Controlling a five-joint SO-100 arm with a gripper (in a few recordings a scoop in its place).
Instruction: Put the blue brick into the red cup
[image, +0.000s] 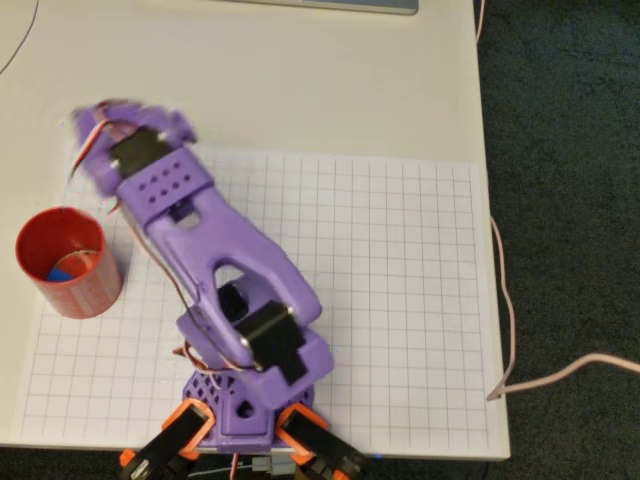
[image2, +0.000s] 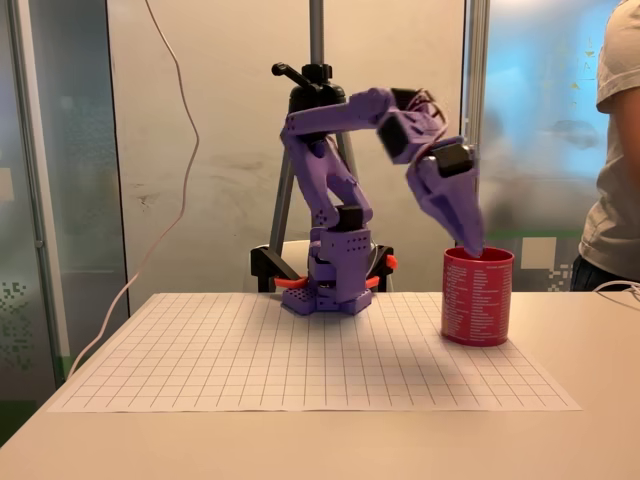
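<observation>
In the overhead view, going left to right, the red cup (image: 68, 262) stands upright near the left edge of the grid mat (image: 400, 300), and a patch of bright blue shows on its floor: the blue brick (image: 63, 271) lies inside the cup, toward the lower left of the opening. Just right of and above the cup, the purple arm (image: 215, 255) slants up and left from its base at the bottom edge of the tabletop (image: 330, 80). Its far end is motion-blurred, so the gripper (image: 100, 125) reads only as a smear off the mat's upper left corner, apart from the cup; whether its jaws are parted or closed cannot be told there.

In the fixed view, the arm arches over from the middle, and the gripper (image2: 470, 238) points steeply down with its tip close above the cup's (image2: 478, 296) rim. The fingers look drawn to a single point with nothing between them, but the angle could hide any gap, so the state stays uncertain. A person (image2: 615, 150) stands at the right edge.

With the brick apparently delivered, the step in hand looks like the withdrawal. Done well, it means rising straight until the tip clears the rim before swinging sideways, since a light plastic cup would tip easily from a glancing touch.
</observation>
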